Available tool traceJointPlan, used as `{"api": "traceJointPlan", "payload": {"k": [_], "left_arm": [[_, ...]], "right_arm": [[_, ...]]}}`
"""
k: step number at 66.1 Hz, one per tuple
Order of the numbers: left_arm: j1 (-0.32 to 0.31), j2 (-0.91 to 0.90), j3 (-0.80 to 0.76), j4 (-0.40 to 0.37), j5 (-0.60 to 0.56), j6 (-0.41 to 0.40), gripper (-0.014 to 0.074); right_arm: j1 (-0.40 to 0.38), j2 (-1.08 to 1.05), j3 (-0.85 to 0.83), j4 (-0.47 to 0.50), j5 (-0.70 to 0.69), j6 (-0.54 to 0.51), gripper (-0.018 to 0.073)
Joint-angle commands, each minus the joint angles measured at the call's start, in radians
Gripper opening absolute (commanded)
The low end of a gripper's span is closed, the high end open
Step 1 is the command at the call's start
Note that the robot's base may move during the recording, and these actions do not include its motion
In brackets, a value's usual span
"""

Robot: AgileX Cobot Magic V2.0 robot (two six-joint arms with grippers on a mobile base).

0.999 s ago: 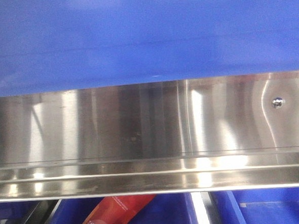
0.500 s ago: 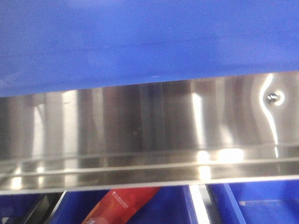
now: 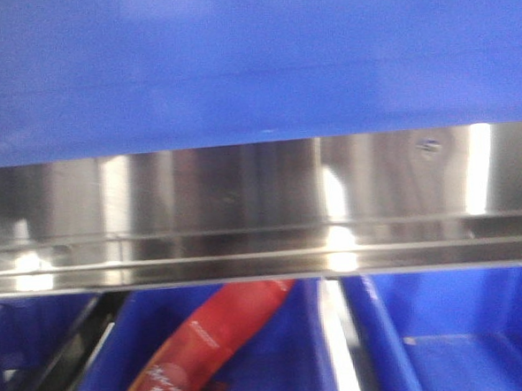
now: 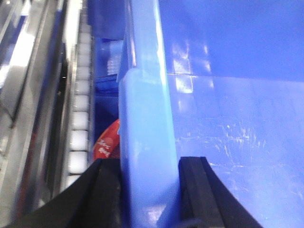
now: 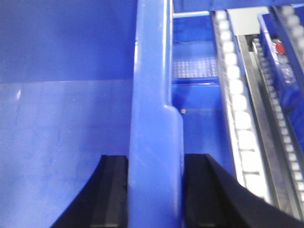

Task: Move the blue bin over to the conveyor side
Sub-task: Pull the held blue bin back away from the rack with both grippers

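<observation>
Stainless rack (image 3: 243,196) is the backdrop in the front view, and we sit hard up against it.

Nearest, left wrist view: our left pincer (image 4: 149,192) is clamped across the rolled rim of the blue bin (image 4: 237,118). Its black fingers (image 4: 102,190) press on either side of the wall, one outside and one inside. The bin interior lies to the right of it.

Right wrist view, same story mirrored: our right pincer (image 5: 156,192) is narrow around the rim, both pads (image 5: 111,190) touch the plastic, and the interior lies to the left. So we hold the bin by two walls, between the arms. We cannot tell whether its base rests on anything.

Further out on the left, a lane of white rollers (image 4: 78,128) runs away beside the bin. A red packet (image 4: 107,142) shows low down between that lane and the rim. On the right there is a second roller lane (image 5: 237,109). A lower blue crate (image 5: 194,71) sits between it and the bin wall, and a far crate (image 5: 285,76) is at the frame edge.

Front view, blurred: the bin wall fills the upper half, with the rack's steel rail just below its lower edge. Under the rail the red packet lies tilted in one small crate (image 3: 280,363), with a neighbour crate (image 3: 447,344) beside it on the right.
</observation>
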Motion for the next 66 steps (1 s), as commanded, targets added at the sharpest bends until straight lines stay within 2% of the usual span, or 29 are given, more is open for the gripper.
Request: {"api": "traceJointPlan", "payload": {"k": [1,66], "left_arm": [[-0.002,-0.02,-0.01,0.024,-0.09,0.013,-0.0017],[-0.002,-0.02,-0.01,0.026,-0.089,0.013,-0.0017]], "right_arm": [[-0.005,-0.022,-0.013,-0.061,-0.099,-0.009,-0.0088],[-0.005,-0.022,-0.013,-0.061,-0.099,-0.009,-0.0088]]}}
